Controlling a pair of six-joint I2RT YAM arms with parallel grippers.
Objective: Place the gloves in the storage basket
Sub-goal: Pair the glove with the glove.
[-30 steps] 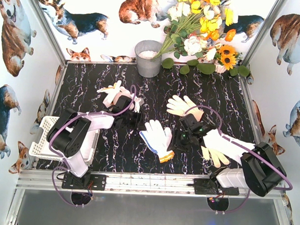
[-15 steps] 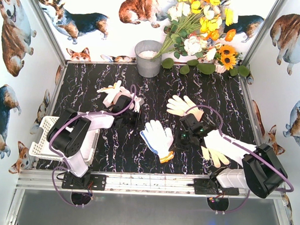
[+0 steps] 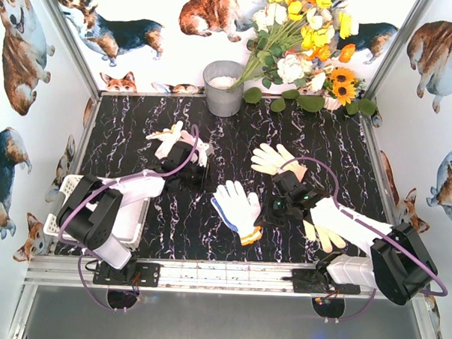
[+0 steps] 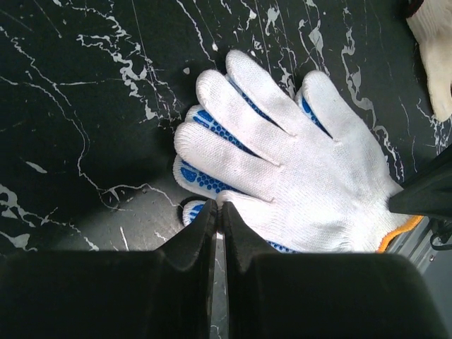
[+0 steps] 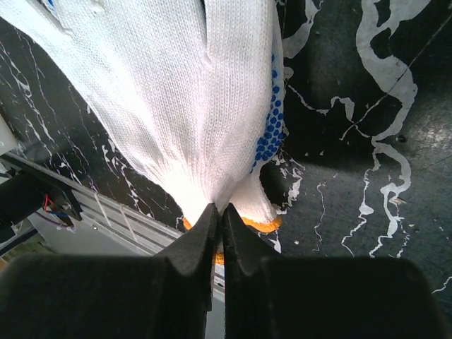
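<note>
One glove (image 5: 191, 92) cuff-first in right claw (image 5: 217, 212)

No writing, label, brand, number or sign can be read in any of the views
</note>
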